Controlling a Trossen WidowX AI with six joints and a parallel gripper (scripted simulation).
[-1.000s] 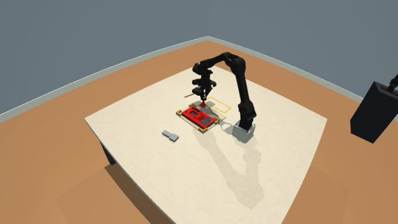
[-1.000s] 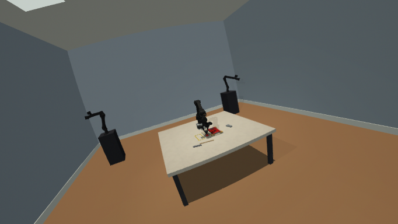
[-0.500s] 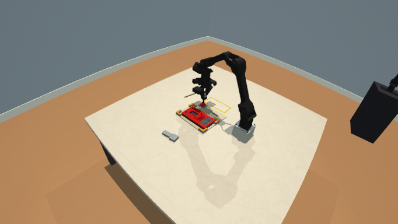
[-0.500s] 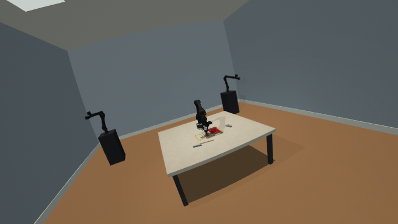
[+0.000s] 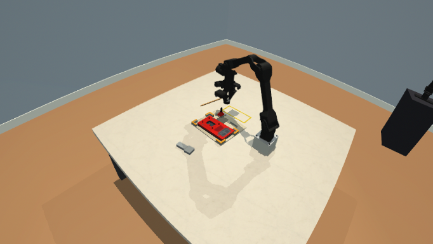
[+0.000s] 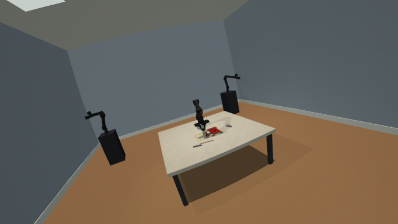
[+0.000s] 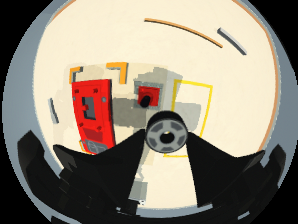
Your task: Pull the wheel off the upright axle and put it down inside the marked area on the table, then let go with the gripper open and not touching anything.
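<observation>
My gripper point(image 5: 227, 100) point(image 7: 166, 134) is shut on the wheel point(image 7: 156, 135), a dark tyre with a grey spoked face. It holds the wheel well above the table, clear of the axle. The black upright axle point(image 5: 221, 110) point(image 7: 145, 101) stands bare on its red base point(image 5: 220, 114) point(image 7: 155, 94). The marked area is a yellow outline point(image 5: 240, 112) point(image 7: 193, 83) on the table beside the axle base. In the wrist view the wheel covers part of the outline's near left side. In the exterior view the wheel is too small to make out.
A red panel point(image 5: 216, 131) point(image 7: 102, 125) lies on the other side of the axle, between orange corner brackets point(image 5: 209, 114) point(image 7: 123, 73). A thin wooden stick point(image 5: 210, 102) point(image 6: 207, 142) and a grey bar point(image 6: 196, 146) point(image 7: 232, 42) lie beyond. A grey piece point(image 5: 189, 149) lies past the panel.
</observation>
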